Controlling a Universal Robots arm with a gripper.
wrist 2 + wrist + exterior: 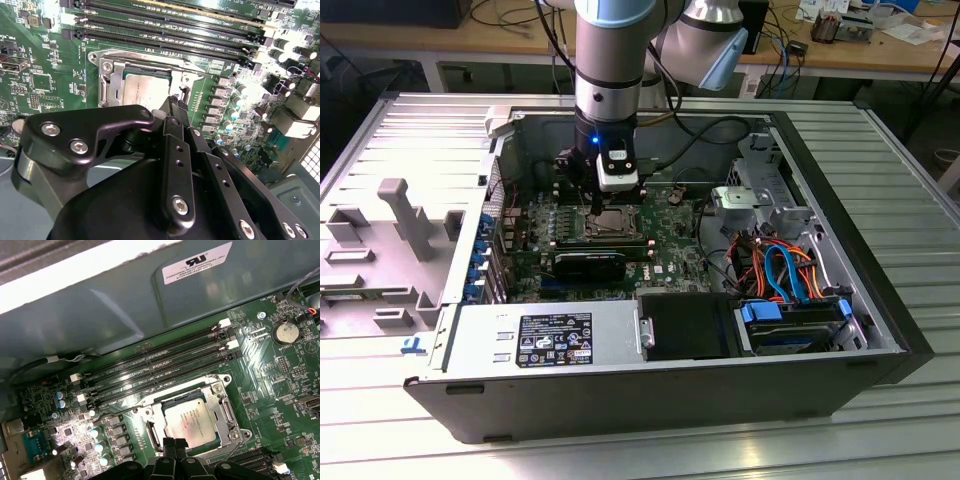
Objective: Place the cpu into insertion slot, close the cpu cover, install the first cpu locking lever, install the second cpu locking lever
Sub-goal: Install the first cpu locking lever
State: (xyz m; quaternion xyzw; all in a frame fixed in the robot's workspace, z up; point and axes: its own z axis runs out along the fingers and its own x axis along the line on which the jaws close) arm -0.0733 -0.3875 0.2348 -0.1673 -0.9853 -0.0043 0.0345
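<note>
The cpu [191, 419] already sits in the insertion slot [150, 436], its silvery top showing square and flat, just right of the middle of the lower half of the first wrist view and at centre in the second wrist view [148, 89]. The cpu cover [220, 402] appears to lie down around it, its window framing the chip, so the first two steps look done; that is a judgement, since the near edge of the socket is hidden behind the tool. A thin locking lever [117, 411] runs along the socket's side nearest the long memory slots [160, 365], its handle end sticking out past the socket corner; whether it is latched I cannot tell, and the other lever is not clear to me. The chip is nearly square, so it has no strong long axis; its edges run parallel to the socket rim and to the memory slots. The gripper [169, 444] hovers just over the socket's near edge, fingertips drawn close together with nothing seen between them. In the exterior view the gripper [597, 205] hangs above the motherboard [670, 225], upper centre of the frame.
</note>
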